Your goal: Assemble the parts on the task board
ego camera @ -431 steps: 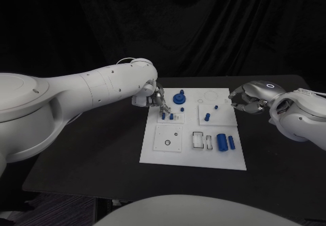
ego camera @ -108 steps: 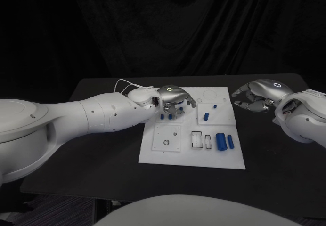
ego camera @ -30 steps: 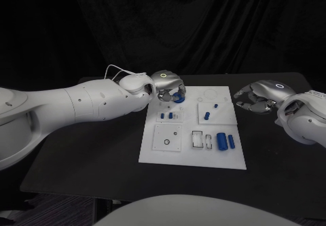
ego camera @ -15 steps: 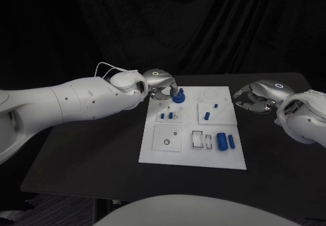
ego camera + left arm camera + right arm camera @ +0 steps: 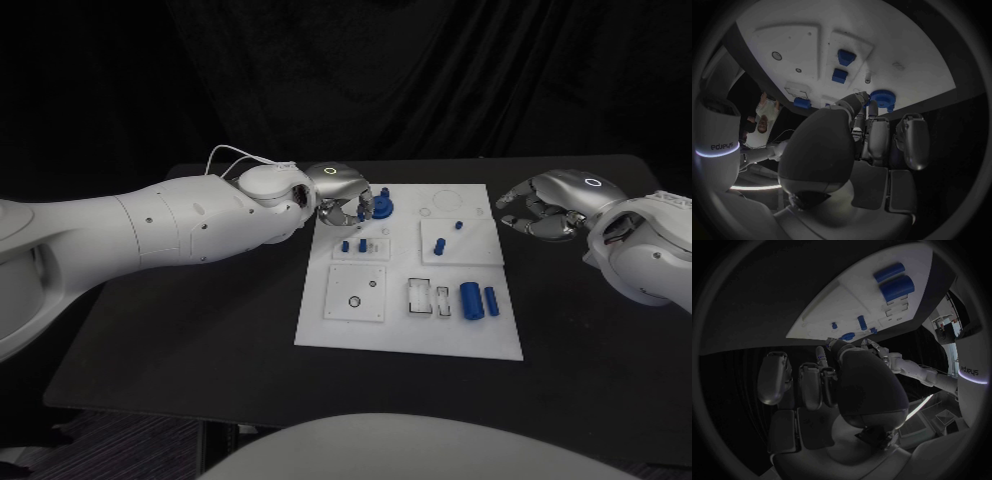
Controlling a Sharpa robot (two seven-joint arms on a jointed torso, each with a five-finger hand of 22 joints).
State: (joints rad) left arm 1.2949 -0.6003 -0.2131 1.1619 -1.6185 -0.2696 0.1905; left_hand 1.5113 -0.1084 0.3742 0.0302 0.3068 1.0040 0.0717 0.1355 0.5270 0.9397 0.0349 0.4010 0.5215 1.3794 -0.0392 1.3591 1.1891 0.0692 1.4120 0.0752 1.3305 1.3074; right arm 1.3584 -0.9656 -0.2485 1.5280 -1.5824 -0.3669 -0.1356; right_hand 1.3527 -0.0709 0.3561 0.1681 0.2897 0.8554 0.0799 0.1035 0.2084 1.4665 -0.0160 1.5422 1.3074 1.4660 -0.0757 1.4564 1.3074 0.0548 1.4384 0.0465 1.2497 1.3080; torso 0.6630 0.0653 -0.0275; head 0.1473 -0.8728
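The black table (image 5: 188,330) carries the white rectangular task board (image 5: 411,335) at its middle, long axis running away from the robot. The left silver hand (image 5: 346,200) sits at the board's far left corner, fingers closed around a small blue peg beside the round blue knob part (image 5: 381,207), which stands upright with its stem pointing up (its base looks to be on the board). The right silver hand (image 5: 545,208) hangs just off the board's far right edge, fingers curled in, holding nothing. Two blue cylinder parts (image 5: 479,300) lie side by side near the board's right edge, long axes pointing away from the robot. Small blue peg parts (image 5: 353,245) stand in front of the knob.
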